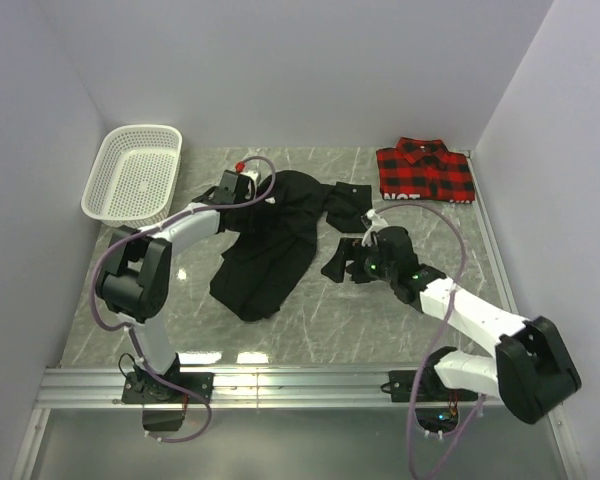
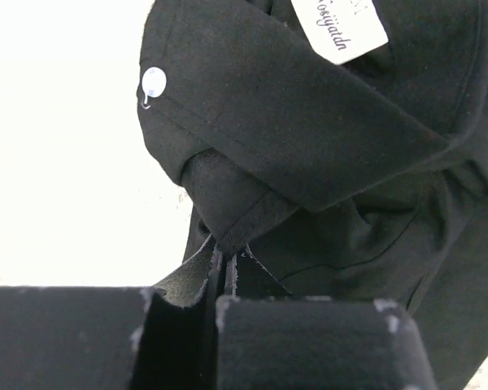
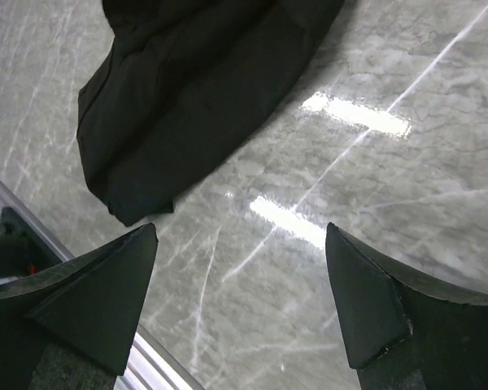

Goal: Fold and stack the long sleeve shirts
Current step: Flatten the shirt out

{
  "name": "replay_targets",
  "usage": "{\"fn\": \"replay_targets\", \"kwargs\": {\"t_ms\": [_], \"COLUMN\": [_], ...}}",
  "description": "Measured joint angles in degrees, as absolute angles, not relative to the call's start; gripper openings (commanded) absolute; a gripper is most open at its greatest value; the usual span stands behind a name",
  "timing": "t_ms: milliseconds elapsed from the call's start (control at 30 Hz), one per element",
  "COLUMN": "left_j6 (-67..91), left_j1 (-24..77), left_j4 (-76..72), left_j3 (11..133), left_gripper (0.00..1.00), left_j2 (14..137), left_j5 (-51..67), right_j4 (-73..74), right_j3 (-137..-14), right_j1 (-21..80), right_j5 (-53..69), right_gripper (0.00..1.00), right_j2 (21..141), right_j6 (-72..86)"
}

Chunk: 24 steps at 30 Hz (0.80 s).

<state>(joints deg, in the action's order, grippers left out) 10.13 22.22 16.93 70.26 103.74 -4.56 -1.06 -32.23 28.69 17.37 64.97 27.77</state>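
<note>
marble (image 1: 310, 320): left pincer (image 2: 225, 260) tight on shirt (image 2: 309, 146)

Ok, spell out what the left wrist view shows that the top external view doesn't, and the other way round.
Left wrist only: a white label with script lettering, a pale button, and the left gripper pinched shut on a fold of the black shirt. Top external only: the folded plaid shirt at the far right corner, the white basket far left. Both: the black shirt, crumpled, with the left gripper on it.
</note>
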Motion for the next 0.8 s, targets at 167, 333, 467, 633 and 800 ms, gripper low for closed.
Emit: {"fn": "replay_targets", "kwargs": {"t_ms": [167, 333, 467, 633, 800], "left_j6": [11.29, 14.44, 16.99, 19.46, 22.0], "left_j1": [21.65, 18.04, 15.07, 14.61, 13.08], "left_j4": [17.52, 17.41, 17.02, 17.1, 17.02], "left_j3": [70.24, 69.97, 69.97, 69.95, 69.45], "left_gripper": [0.01, 0.0, 0.01, 0.01, 0.01], "left_j2": [100.49, 91.96, 87.57, 86.85, 86.83], "left_j5": [-4.12, -0.45, 2.46, 5.85, 9.06], "right_j4": [-6.07, -11.25, -15.86, -22.15, -27.2], "right_j3": [-32.58, -34.94, -35.97, -38.09, -42.54], "right_j1": [28.73, 28.73, 28.73, 28.73, 28.73], "right_j5": [18.46, 21.26, 22.52, 23.66, 24.58], "right_gripper": [0.9, 0.85, 0.81, 0.81, 0.8], "right_j2": [72.6, 82.87, 89.69, 96.12, 102.45], "right_j6": [31.62, 35.83, 39.57, 43.88, 46.87]}}
